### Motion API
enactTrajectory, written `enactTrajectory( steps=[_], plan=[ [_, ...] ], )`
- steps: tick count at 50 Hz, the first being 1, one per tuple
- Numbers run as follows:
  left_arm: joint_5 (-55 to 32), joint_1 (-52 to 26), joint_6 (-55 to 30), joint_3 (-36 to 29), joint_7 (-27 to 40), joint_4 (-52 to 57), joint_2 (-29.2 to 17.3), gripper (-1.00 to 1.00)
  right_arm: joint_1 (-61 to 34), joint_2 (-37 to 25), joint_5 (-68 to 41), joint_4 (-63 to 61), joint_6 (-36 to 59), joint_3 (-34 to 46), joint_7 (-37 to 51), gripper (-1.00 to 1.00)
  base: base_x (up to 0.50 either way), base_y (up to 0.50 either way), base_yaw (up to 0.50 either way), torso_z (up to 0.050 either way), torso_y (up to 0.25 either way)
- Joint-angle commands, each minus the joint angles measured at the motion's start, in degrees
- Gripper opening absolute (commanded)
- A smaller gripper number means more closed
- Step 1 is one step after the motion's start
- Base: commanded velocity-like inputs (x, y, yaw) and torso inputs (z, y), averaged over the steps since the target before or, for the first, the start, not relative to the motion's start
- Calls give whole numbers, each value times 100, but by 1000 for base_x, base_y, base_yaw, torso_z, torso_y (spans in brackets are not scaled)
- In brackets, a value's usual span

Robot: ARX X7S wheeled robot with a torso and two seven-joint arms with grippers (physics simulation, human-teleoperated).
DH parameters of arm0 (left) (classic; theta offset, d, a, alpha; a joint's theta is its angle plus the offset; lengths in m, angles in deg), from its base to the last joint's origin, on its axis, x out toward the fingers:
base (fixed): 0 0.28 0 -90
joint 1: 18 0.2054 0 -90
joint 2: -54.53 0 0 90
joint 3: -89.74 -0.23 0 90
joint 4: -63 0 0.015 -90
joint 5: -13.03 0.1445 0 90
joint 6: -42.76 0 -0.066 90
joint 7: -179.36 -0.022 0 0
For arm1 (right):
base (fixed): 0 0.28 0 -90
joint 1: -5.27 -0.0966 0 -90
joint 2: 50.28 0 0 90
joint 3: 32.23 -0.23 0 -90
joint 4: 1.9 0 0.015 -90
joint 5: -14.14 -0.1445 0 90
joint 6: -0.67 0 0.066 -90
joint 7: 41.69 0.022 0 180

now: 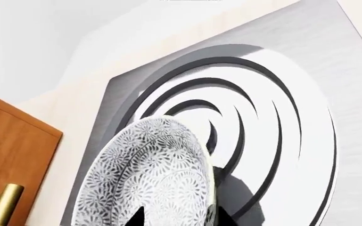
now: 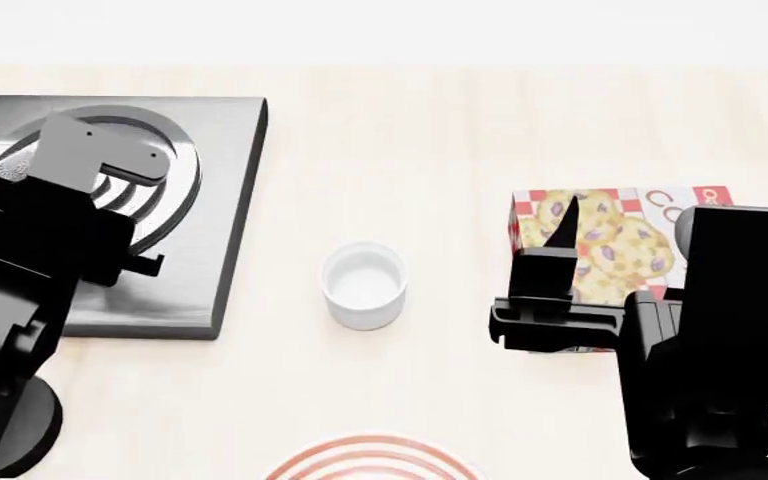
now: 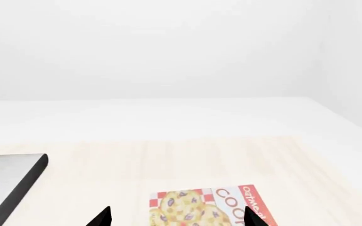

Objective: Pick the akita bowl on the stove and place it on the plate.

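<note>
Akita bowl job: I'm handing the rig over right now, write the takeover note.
Left gripper: over the stove, fingertips either side of the akita bowl. Whether it has closed on the bowl cannot be told; the wrist view shows only the fingertips at the bowl's edge.
Right gripper: open, empty, hovering above the cookie box.
The bowl shows tilted in the left wrist view, over the stove's rings. Plate: at the near table edge, only its rim in the head view, nothing on it. White cup: between stove and box.
Done: reach to the bowl.
Left: confirm grasp, lift, carry past the cup, set on the plate.
</note>
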Motion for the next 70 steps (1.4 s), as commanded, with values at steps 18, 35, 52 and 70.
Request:
enactTrajectory(
  steps=[18, 35, 52, 70],
  plan=[
    [4, 40, -16, -39, -38, 163, -93, -100, -4, -40, -104, 8, -24, 5, 83, 100, 0, 0, 0, 0, 0],
    [102, -722, -64, -435, -767, 3960, -1079, -100, -1, -72, -124, 37, -75, 48, 117, 100, 0, 0, 0, 0, 0],
    [111, -447, 263, -1724, -2822, 8771, -3228, -100, 28, -116, -141, 64, -156, 88, 130, 100, 0, 0, 0, 0, 0],
    [131, -132, 1718, -2025, -3984, 10243, -4783, -100, -4, -126, -220, 54, -127, 84, 200, 100, 0, 0, 0, 0, 0]
  ],
)
